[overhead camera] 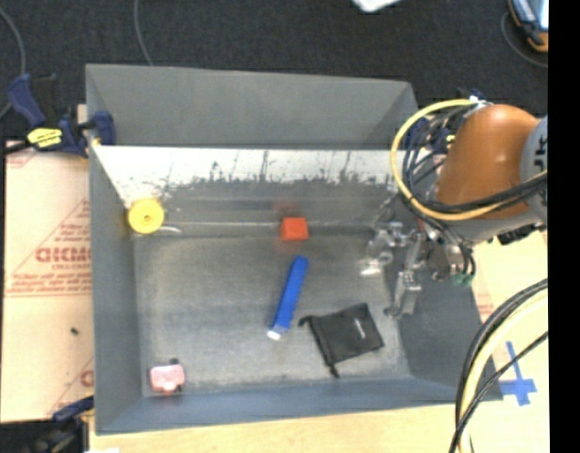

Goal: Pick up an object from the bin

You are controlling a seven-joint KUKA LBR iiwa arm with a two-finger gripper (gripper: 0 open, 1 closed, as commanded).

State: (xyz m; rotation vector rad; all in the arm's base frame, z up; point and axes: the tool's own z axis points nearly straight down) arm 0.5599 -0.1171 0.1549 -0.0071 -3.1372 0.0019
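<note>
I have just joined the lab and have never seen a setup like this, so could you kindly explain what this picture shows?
The single camera looks down into a grey metal bin from above and slightly to one side. Coming in from the right is a robot arm; the orange cover and the cables belong to it. At its end is the gripper, the metal tool it grasps with, which is low over the bin's right side.

Five small things lie apart on the bin's floor:
- a yellow round piece at the back left
- an orange cube at the back middle
- a blue cylinder in the centre
- a black flat pouch, nearest the gripper
- a pink piece at the front left

Nothing appears to be held yet.
</note>
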